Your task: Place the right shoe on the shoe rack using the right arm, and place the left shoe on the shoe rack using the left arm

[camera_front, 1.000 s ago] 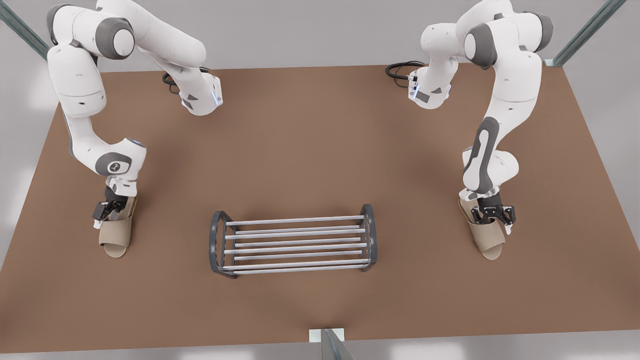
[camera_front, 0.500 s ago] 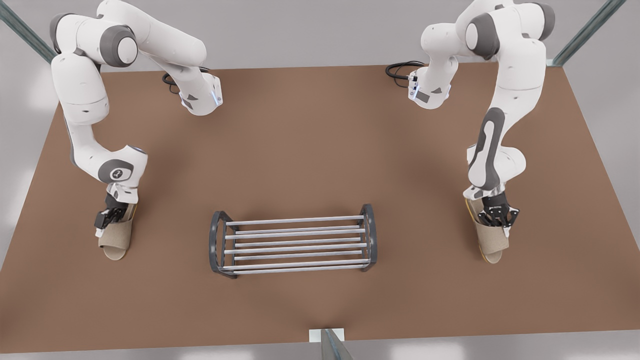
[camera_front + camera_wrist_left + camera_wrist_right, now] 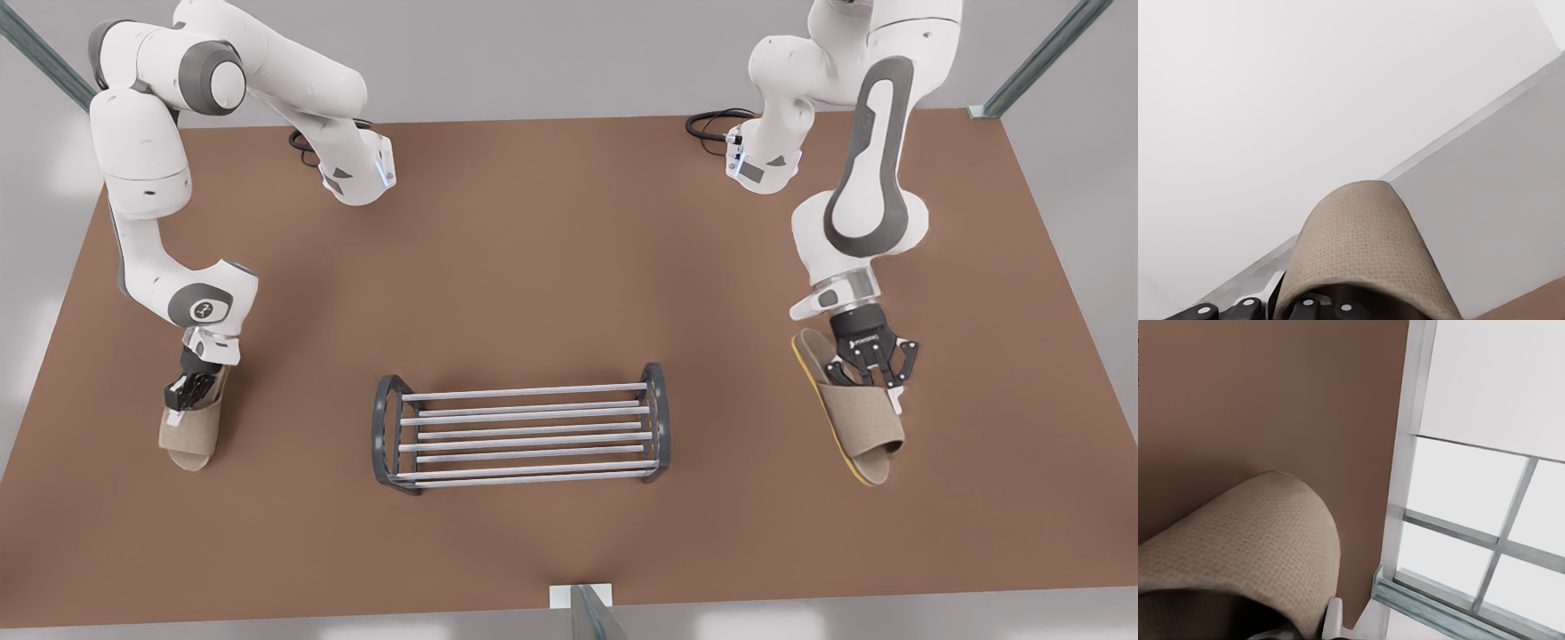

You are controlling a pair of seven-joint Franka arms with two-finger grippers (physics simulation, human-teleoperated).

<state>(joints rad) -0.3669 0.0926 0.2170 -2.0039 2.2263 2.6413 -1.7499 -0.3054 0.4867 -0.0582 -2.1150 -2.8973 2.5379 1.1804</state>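
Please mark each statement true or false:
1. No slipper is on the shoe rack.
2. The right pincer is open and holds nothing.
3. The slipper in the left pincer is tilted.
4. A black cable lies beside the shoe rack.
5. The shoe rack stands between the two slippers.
1. True. The shoe rack has bare bars.
2. False. The right pincer, at the front view's left, is shut on the right slipper.
3. True. The left pincer, at the front view's right, grips the left slipper, which is tilted so its yellowish sole edge shows.
4. False. The black cable lies at the table's far edge, by the arm bases.
5. True.
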